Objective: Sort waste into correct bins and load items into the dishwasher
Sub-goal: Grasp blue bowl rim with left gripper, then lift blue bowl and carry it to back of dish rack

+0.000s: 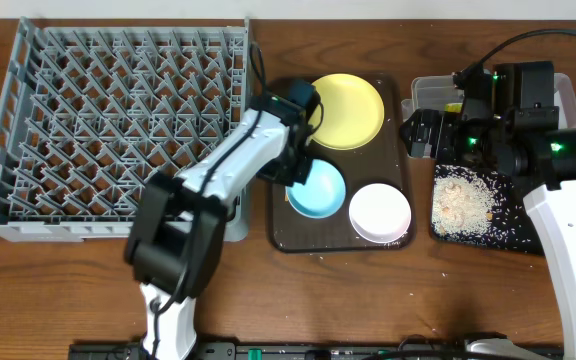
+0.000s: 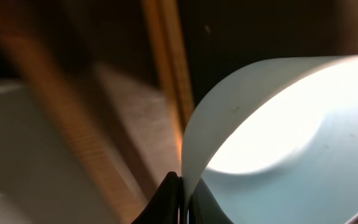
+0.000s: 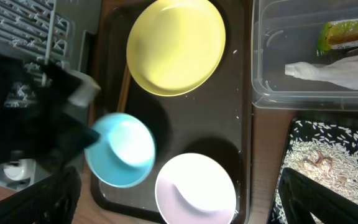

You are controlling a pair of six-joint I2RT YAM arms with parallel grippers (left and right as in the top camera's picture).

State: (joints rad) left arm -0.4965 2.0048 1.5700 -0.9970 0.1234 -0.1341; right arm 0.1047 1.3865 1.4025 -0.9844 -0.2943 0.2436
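From above, the left gripper (image 1: 298, 168) meets the light blue bowl (image 1: 318, 192) on the brown serving tray (image 1: 283, 235). Close up, its fingers (image 2: 163, 205) pinch the thin rim. The bowl looks stiff, light and slick, so hold the edge firmly. The right gripper (image 3: 179, 193) hangs spread, empty.

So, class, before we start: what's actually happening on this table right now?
The left gripper is pinching the rim of the blue bowl at the brown tray, where the yellow plate and white bowl sit. The grey rack already holds a white cup. The right gripper hangs by the clear tub, which holds a wrapper and crumpled paper. Rice lies in the black tray next to it.
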